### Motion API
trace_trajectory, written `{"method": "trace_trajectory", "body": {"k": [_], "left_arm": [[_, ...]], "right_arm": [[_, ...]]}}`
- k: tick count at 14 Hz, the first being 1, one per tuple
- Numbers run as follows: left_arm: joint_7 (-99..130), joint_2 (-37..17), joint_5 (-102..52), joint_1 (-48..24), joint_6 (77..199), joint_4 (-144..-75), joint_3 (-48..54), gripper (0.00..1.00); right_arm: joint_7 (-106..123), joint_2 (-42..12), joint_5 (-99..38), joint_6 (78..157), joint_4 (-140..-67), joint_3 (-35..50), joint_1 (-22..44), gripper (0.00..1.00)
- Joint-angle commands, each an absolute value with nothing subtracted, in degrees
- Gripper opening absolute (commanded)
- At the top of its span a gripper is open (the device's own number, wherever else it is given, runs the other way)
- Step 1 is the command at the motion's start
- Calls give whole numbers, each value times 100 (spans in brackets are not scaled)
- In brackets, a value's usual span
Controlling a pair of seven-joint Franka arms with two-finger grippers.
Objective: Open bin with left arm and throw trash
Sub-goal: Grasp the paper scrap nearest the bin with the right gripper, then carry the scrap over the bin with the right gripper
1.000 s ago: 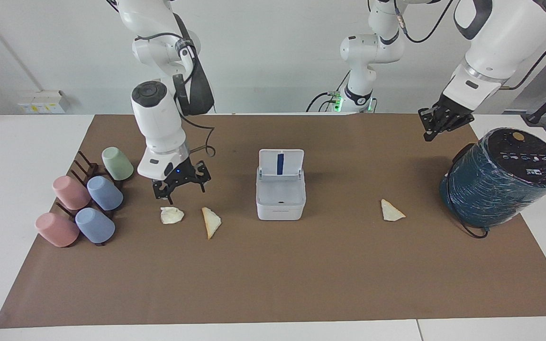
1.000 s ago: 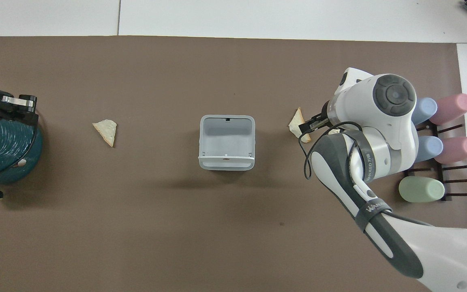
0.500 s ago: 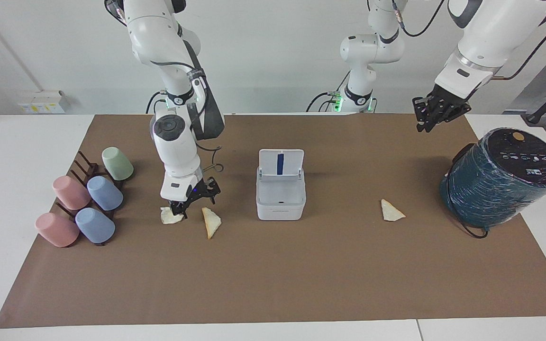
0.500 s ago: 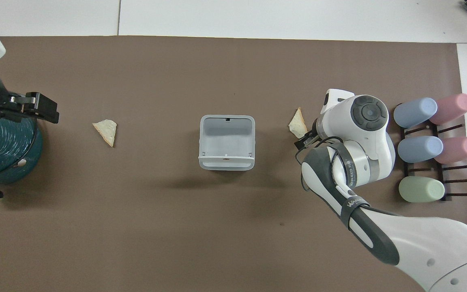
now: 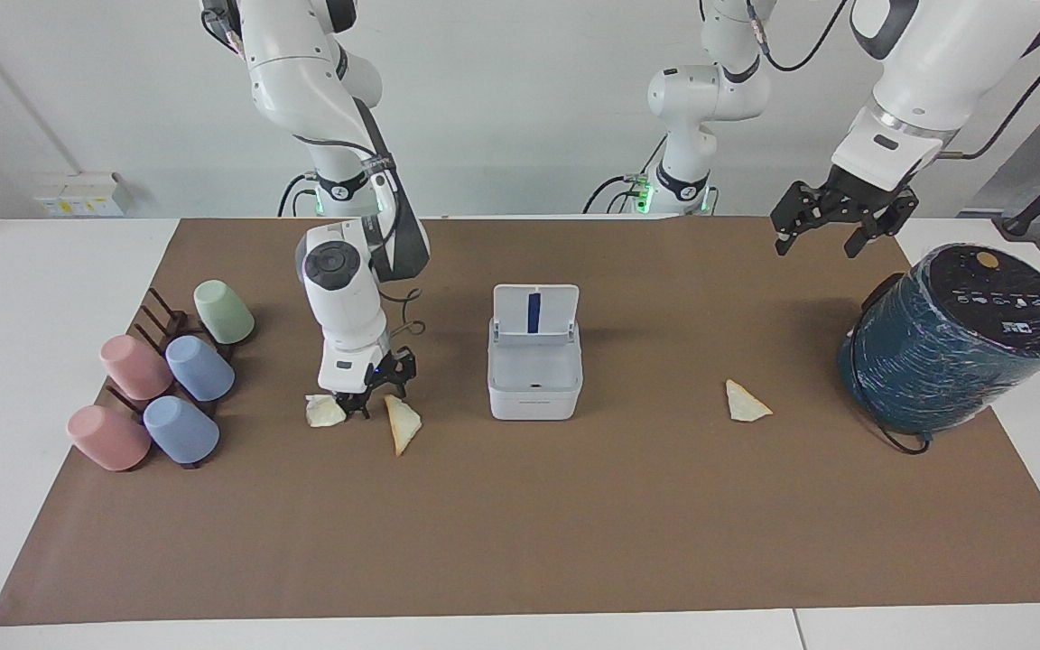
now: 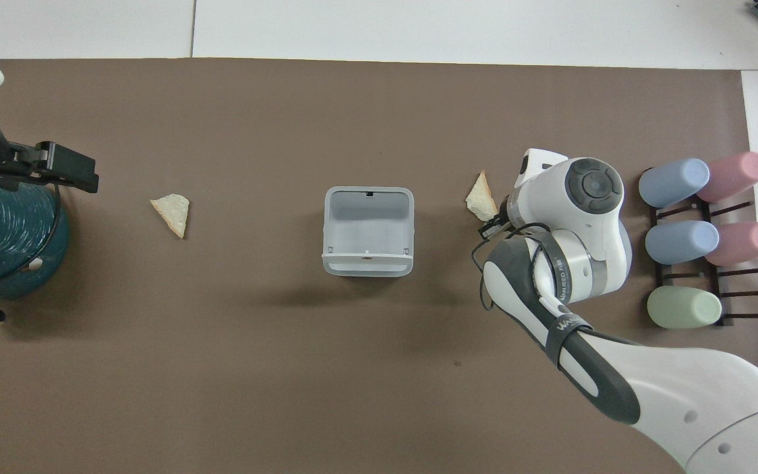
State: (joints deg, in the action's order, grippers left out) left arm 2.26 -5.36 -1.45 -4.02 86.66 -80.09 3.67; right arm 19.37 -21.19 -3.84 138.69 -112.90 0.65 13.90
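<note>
I see the bin in the middle of the worktop with its lid up. My right gripper is low at the triangle scrap, and I cannot tell if it pinches the scrap. If the grasp is only on the edge, the scrap may slip out, or the gripper may push the lumpy wad just beside. The left gripper waits spread wide, over the worktop near the teal cylinder.
</note>
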Motion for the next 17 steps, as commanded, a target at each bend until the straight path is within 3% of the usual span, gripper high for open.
{"method": "trace_trajectory", "body": {"k": [1,7,10,12,17], "left_arm": [[141,-360,-35,-378,8824,-8253,378,100],[141,-194,-35,-378,8903,-8595,369,100],[88,-193,-35,-369,8895,-8596,352,100],[-35,-176,-35,-326,8868,-8604,343,100],[-35,-167,-44,-281,9051,-8666,351,100]], "right_arm": [[1785,-2039,-624,13861,-11241,114,1354,0],[399,-1319,-642,12975,-10882,262,1371,0],[-140,-1310,-2146,12271,-10364,325,1362,0],[-149,-1310,-2898,12138,-10345,325,1310,0],[-536,-1318,-3262,12286,-10318,431,1555,0]]}}
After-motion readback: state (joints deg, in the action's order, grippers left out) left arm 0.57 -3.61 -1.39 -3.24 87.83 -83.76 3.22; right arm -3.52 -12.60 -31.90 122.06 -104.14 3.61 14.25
